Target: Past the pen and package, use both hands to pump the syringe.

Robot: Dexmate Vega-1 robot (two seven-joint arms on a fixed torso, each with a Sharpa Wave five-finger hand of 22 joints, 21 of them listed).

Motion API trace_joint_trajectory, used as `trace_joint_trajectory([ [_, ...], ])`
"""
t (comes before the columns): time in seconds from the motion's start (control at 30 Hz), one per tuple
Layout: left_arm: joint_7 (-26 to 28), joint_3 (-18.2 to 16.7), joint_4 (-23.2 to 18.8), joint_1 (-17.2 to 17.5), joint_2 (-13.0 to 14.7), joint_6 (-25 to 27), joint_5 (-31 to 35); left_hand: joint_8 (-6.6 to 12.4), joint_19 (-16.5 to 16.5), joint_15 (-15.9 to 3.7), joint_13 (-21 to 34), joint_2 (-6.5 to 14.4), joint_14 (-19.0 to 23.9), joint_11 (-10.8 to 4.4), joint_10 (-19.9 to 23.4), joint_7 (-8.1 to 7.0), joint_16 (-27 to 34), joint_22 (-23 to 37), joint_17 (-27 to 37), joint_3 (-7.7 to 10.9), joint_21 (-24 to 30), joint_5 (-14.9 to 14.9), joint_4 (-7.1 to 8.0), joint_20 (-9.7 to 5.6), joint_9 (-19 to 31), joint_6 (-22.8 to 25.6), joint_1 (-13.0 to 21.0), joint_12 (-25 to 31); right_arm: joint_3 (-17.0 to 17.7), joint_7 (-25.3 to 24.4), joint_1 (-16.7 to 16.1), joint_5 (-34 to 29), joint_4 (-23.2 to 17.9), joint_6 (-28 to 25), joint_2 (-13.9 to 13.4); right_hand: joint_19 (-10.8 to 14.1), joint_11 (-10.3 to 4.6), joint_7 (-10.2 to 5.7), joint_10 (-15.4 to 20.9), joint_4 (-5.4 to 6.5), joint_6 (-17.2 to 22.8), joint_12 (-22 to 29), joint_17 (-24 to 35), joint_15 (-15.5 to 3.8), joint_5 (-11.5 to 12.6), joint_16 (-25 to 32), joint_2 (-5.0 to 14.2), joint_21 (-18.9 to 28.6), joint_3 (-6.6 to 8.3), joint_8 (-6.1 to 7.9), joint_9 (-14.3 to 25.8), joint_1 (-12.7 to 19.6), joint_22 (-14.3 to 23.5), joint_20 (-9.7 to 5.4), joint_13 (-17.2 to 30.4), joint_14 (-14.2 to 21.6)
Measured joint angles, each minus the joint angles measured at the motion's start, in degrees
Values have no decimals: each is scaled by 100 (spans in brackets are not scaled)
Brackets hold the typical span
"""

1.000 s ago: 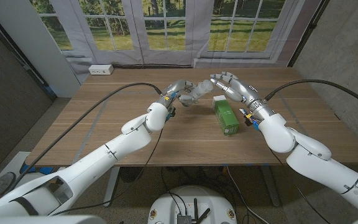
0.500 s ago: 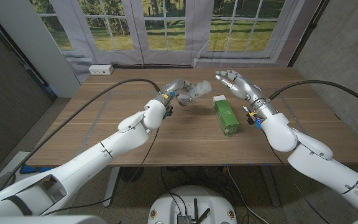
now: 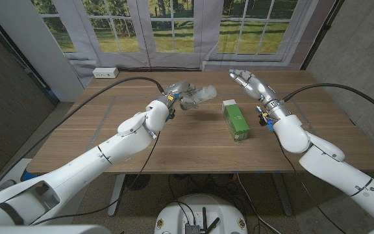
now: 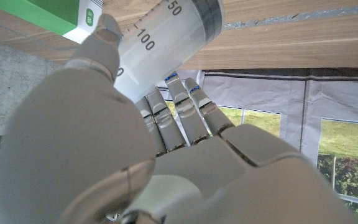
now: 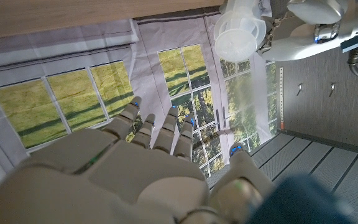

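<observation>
A wooden counter (image 3: 174, 143) carries a green package (image 3: 236, 119) lying lengthwise right of centre, and what seems a white power strip (image 3: 105, 73) at its far left corner.

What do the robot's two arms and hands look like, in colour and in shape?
Both arms are smooth, rounded white shells. A black cable loops from each forearm. The left hand and right hand are silver-grey metal with segmented fingers and small blue marks. The wrists carry blue and yellow fittings.

Count of things at the bench (image 3: 174, 146)
One syringe (image 3: 199, 97), one green package (image 3: 236, 119), one white power strip (image 3: 105, 73), and two robot hands: left (image 3: 177, 95), right (image 3: 249, 82).
</observation>
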Motion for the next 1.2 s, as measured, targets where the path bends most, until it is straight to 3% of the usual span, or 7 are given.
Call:
trace_joint_trajectory([
  [0.37,-275,-108,-370,46,335,247,223,11,0,0,-1,0,0,0,0,0,-16,0,0,0,0,0,0,0,-33,0,0,-14,-82,-126,368,355,608,457,293,43,31,21,-31,0,-20,0,0,22,0,20,0,0,0,2,0,0,0,40,0,-22],
  [0.67,-589,-171,-517,13,647,194,396,14,-21,0,-3,0,0,0,0,0,-22,0,-3,0,0,-1,0,22,-33,0,0,-19,-80,-196,526,721,956,713,469,159,52,19,-51,-17,-84,0,-17,61,0,42,0,0,17,4,0,0,-13,-76,0,123],
  [1.2,-1031,-128,-288,-217,909,-290,792,25,-21,0,0,0,-1,0,0,0,5,0,-3,23,0,-3,-23,21,-29,0,0,-22,15,-191,572,1428,1197,835,646,381,-19,-81,-472,-7,-533,-44,-96,80,0,41,0,46,42,-62,0,0,-12,-215,-32,258],
])
